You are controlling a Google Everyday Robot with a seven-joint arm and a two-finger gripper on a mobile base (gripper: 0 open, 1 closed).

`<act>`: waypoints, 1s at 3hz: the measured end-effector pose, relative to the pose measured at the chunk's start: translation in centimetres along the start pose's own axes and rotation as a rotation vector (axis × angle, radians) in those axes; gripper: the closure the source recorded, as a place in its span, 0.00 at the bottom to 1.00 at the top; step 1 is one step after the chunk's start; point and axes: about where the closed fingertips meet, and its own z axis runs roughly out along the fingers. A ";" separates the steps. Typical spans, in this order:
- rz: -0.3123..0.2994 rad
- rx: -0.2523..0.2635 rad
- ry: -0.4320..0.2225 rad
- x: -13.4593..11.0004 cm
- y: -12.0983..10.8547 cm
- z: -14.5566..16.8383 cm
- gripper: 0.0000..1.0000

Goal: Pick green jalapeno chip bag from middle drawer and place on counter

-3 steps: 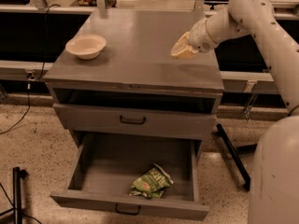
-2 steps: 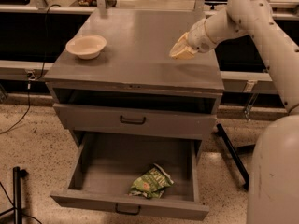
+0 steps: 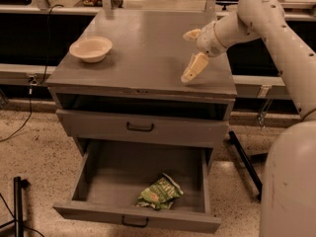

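The green jalapeno chip bag [image 3: 159, 193] lies crumpled on the floor of the middle drawer [image 3: 98, 212], near its front right. This lowest drawer is pulled fully out. The gripper [image 3: 190, 51] hovers over the right part of the counter [image 3: 148, 48], high above the bag. Its two cream fingers [image 3: 194, 67] are spread apart, and it holds nothing.
A cream bowl [image 3: 91, 49] stands on the counter's left side. The grey drawer [image 3: 140, 127] above the open one is shut. The robot's arm [image 3: 276, 38] and body [image 3: 291, 181] fill the right side. A black stand [image 3: 18, 201] is at the lower left.
The gripper's fingers have spread open over the right part of the counter. The bag, drawer and bowl have not moved.
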 end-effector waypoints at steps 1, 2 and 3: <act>0.000 -0.002 0.000 0.0 0.0 0.1 0.00; -0.068 0.037 -0.020 -1.6 -0.3 -1.7 0.00; -0.302 0.055 -0.005 -6.6 1.5 -5.0 0.00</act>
